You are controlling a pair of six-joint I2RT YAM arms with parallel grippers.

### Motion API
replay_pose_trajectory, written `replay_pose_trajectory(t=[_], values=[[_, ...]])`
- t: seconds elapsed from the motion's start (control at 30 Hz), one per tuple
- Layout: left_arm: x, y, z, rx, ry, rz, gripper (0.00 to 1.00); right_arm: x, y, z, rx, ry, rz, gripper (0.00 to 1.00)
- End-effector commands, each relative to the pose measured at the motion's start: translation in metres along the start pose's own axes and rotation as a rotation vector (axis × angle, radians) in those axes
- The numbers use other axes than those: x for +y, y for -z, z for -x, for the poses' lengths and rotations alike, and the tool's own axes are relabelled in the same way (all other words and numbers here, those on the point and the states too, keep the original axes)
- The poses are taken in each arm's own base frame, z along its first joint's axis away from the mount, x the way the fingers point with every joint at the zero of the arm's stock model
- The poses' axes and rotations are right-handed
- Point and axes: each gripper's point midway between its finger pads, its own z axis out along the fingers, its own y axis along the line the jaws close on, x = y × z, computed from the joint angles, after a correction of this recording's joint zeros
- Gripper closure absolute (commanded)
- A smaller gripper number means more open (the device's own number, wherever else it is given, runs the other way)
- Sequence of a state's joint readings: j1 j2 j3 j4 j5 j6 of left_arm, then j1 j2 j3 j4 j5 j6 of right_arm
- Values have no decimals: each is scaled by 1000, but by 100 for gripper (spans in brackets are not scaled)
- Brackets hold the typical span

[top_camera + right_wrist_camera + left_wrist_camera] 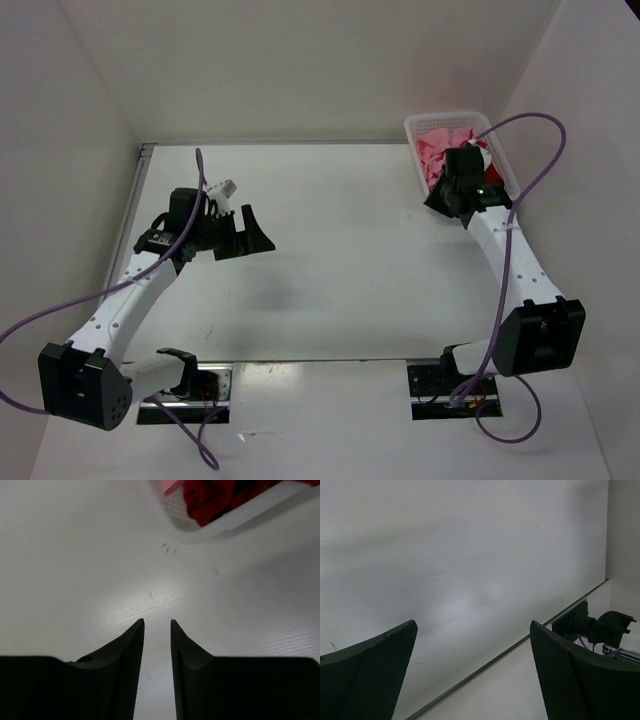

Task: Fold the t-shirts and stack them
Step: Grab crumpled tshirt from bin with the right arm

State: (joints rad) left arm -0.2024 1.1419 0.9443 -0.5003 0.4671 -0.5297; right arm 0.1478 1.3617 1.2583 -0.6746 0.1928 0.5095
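Observation:
The white mesh basket [445,119] stands at the far right of the table and holds the t-shirts in a crumpled heap. Pink cloth [437,150] shows on top; I cannot tell magenta from salmon. The dark red shirt [210,497] lies against the basket's near wall [240,516], with a bit of pink [167,486] beside it. My right gripper [440,200] [157,621] hovers over bare table just in front of the basket, its jaws a narrow gap apart and empty. My left gripper [243,240] [473,625] is wide open and empty over the left of the table, far from the basket.
White walls close in the table at the back, left and right. A dark seam [485,662] runs along the table's near edge. The right arm's base mount [600,630] shows past it. A small white fitting [222,188] sits on the left arm's wrist.

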Motion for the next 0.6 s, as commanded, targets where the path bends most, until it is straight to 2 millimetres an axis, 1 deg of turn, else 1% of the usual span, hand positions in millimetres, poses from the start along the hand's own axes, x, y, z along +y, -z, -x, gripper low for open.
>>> replay_pose_trajectory(t=[0.0,0.03,0.1,0.13,0.17,0.2,0.23,0.27,0.3,0.33,0.37,0.4,0.43,0.47,0.5,0.53,0.57], values=[[-28,9,16,-42,-57,-92,0,-24,6,43,-96,-60,-56,68],[-30,12,16,-49,-46,-95,0,-32,7,54,-110,-71,-75,77],[-33,15,17,-57,-30,-101,0,-45,-1,62,-121,-87,-128,86],[-36,14,14,-48,-47,-113,0,-48,0,71,-138,-89,-141,89],[-35,14,12,-41,-42,-110,0,-58,-2,78,-150,-105,-167,94],[-38,16,14,-44,-62,-121,0,-63,-3,83,-160,-112,-187,95],[-39,16,14,-40,-74,-129,0,-68,-6,98,-195,-124,-223,96],[-40,16,15,-47,-78,-133,0,-78,-7,106,-212,-139,-253,99],[-40,16,15,-48,-78,-133,0,-81,-5,120,-241,-152,-270,100],[-40,16,15,-48,-78,-133,0,-91,-16,123,-235,-156,-314,100],[-41,15,12,-37,-79,-150,0,-101,-20,130,-239,-173,-335,100],[-51,17,10,-21,-91,-209,0,-105,-20,139,-253,-183,-351,100],[-51,14,4,-8,-93,-236,0,-110,-31,141,-238,-186,-367,97],[-54,15,5,-9,-88,-249,0,-113,-35,145,-241,-193,-373,92],[-52,13,2,1,-72,-245,0,-114,-34,157,-270,-205,-369,76],[-54,13,3,-3,-78,-257,12,-112,-47,157,-252,-184,-359,68],[-52,11,2,4,-73,-254,29,-109,-48,168,-271,-187,-351,57]])
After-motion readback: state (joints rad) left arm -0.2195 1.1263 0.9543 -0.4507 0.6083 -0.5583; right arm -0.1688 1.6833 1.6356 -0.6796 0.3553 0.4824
